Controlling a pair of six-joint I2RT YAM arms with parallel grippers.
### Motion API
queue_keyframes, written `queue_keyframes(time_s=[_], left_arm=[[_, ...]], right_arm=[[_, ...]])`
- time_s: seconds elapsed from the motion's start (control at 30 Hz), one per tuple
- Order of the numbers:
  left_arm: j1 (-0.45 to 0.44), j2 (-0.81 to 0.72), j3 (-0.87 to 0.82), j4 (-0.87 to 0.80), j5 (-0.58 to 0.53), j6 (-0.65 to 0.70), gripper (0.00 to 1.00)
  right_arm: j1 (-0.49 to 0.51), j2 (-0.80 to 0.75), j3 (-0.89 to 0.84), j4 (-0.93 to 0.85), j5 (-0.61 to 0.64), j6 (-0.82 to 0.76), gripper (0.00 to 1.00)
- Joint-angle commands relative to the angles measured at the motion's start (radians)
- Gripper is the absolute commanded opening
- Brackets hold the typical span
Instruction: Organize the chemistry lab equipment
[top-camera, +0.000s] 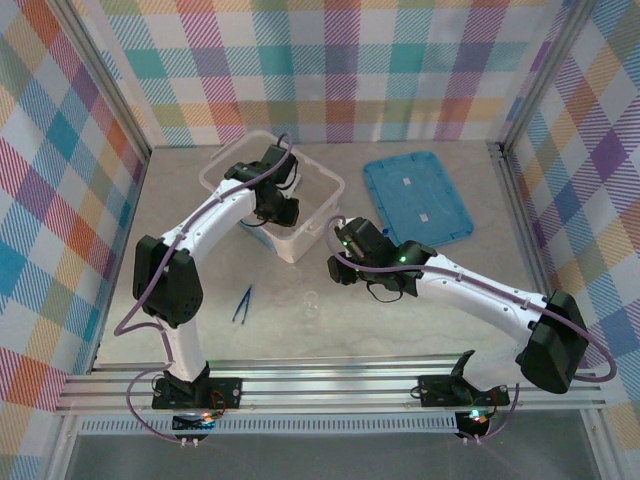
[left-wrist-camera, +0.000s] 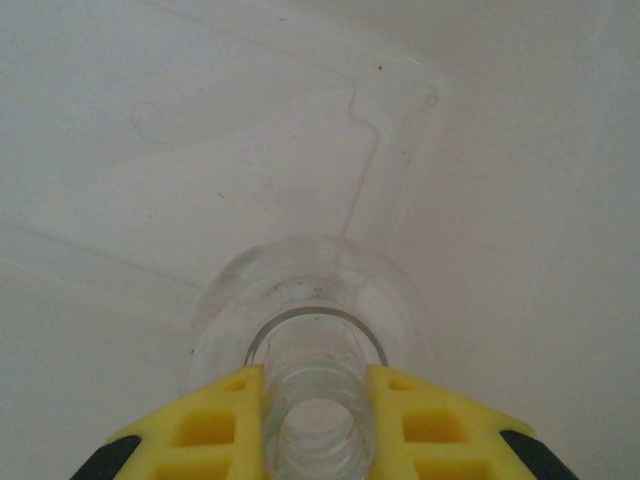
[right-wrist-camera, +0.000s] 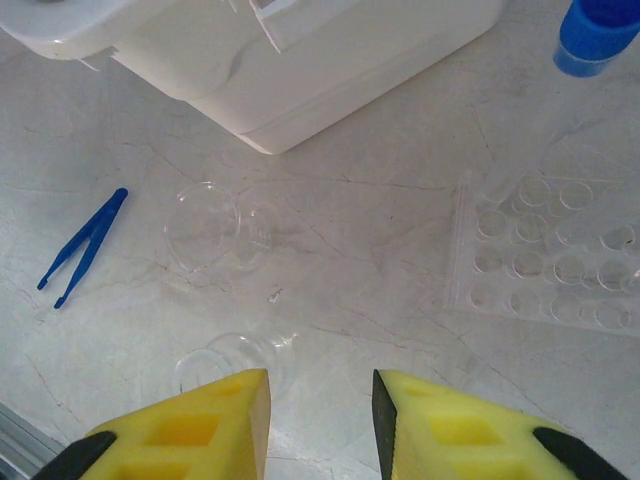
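Slippage threatens: the left pincer (left-wrist-camera: 315, 378) grips the flask (left-wrist-camera: 300, 300) by its smooth neck inside the far-left tub (top-camera: 318, 222), so an early release could tip or crack it, while the right pincer (right-wrist-camera: 320, 390) hangs open over the desk (right-wrist-camera: 350, 280).

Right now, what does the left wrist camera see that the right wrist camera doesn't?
Left wrist: the left pincer shut on the round glass flask. Right wrist: the blue tweezers, a tiny clear beaker, a clear tray of wells, and the open right pincer. Both: the white tub, inside in one, outside in the other.
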Motion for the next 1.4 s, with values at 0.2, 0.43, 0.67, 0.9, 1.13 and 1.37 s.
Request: queue_keyframes(time_s=[0.2, 0.43, 0.67, 0.9, 1.13, 1.37], left_arm=[[0.011, 0.034, 0.005, -0.008, 0.039, 0.031, 0.12], [0.011, 0.058, 0.006, -0.036, 0.041, 0.055, 0.13], [0.011, 0.078, 0.008, -0.051, 0.054, 0.061, 0.15], [0.011, 0.103, 0.044, -0.059, 0.048, 0.059, 0.15], [0.011, 0.138, 0.111, -0.095, 0.013, 0.086, 0.14], [0.01, 0.149, 0.119, -0.109, 0.006, 0.093, 0.14]], right_arm=[[0.002, 0.013, 0.033, -0.007, 0.003, -0.004, 0.34], [0.002, 0.012, 0.044, -0.014, 0.009, -0.007, 0.34], [0.001, 0.015, 0.034, -0.006, 0.001, 0.003, 0.34], [0.004, 0.009, 0.036, -0.007, 0.002, -0.001, 0.34], [0.003, 0.007, 0.017, 0.006, -0.003, 0.007, 0.34], [0.001, 0.0, 0.01, 0.009, 0.002, 0.008, 0.34]])
